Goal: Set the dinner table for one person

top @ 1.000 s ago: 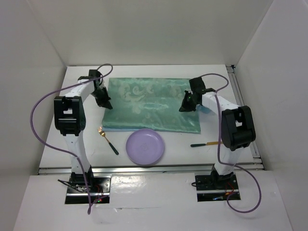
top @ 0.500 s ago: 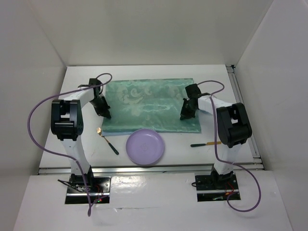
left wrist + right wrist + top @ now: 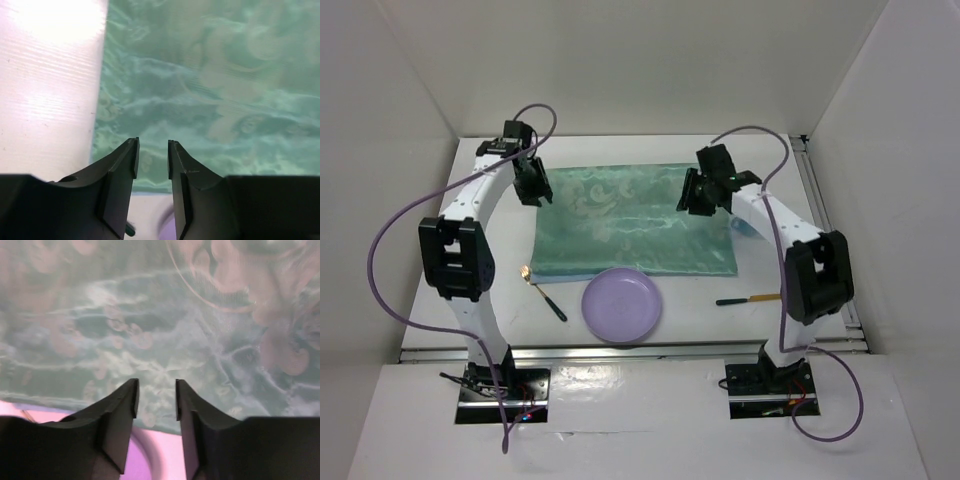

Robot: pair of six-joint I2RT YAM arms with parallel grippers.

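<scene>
A green patterned cloth [image 3: 632, 218] lies flat on the white dinner table [image 3: 690, 305]; it fills the left wrist view [image 3: 210, 90] and the right wrist view [image 3: 150, 315]. My left gripper [image 3: 533, 186] hovers above the cloth's far left corner, jaws a little apart and empty [image 3: 152, 150]. My right gripper [image 3: 701, 195] hovers above the cloth's far right part, jaws a little apart and empty [image 3: 156, 390]. A purple plate [image 3: 622, 304] sits at the cloth's near edge. A fork [image 3: 543, 292] with a dark handle lies left of the plate. A dark-handled utensil [image 3: 747, 298] lies to its right.
A small light-blue object [image 3: 743, 228] lies just off the cloth's right edge, partly hidden by the right arm. A metal rail [image 3: 825, 220] runs along the table's right side. White walls enclose the table at the back and sides.
Both grippers have risen from the cloth's side edges and moved toward the far side. The cloth now lies flatter, with its left edge laid out. Plate and cutlery have not moved.
</scene>
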